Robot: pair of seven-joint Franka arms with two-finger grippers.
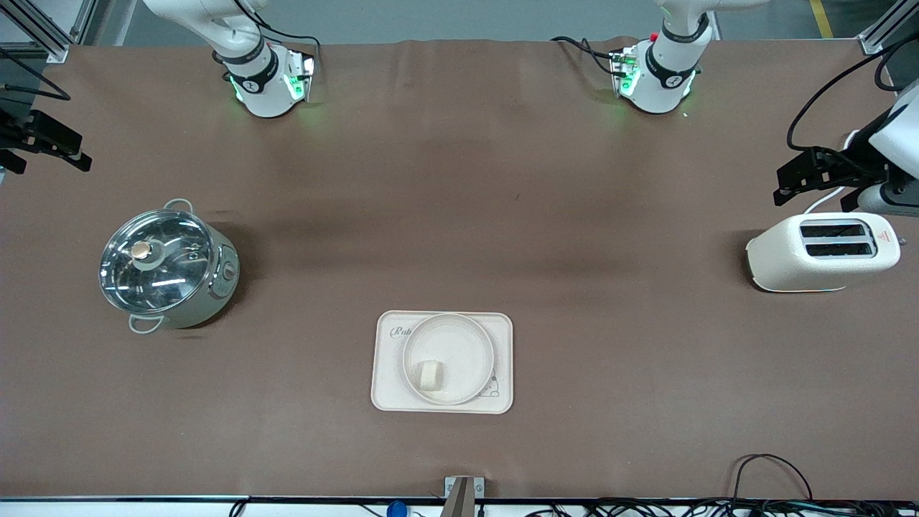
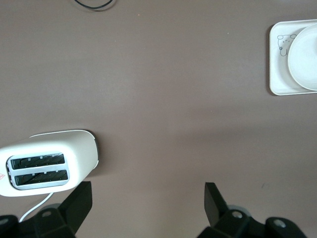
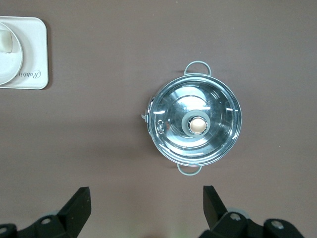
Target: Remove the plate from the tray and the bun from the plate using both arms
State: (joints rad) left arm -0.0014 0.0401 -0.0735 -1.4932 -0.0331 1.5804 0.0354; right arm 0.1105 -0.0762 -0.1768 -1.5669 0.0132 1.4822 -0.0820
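Observation:
The round cream-white plate (image 1: 463, 343) lies on the cream rabbit tray (image 1: 388, 391), near the front edge at mid-table. The small pale bun (image 1: 430, 374) lies inside the plate, on its part nearer the front camera. My left gripper (image 1: 790, 181) is open and empty, up over the left arm's end of the table by the toaster. My right gripper (image 1: 54, 143) is open and empty, up over the right arm's end. The left wrist view shows its open gripper (image 2: 147, 206), the tray (image 2: 278, 74) and plate (image 2: 307, 67). The right wrist view shows its open gripper (image 3: 147, 206), the plate (image 3: 10, 62) and bun (image 3: 4, 42).
A white two-slot toaster (image 1: 822, 251) stands at the left arm's end and also shows in the left wrist view (image 2: 47, 161). A steel pot with a glass lid (image 1: 166, 264) stands at the right arm's end and also shows in the right wrist view (image 3: 195, 124). Cables lie along the front edge.

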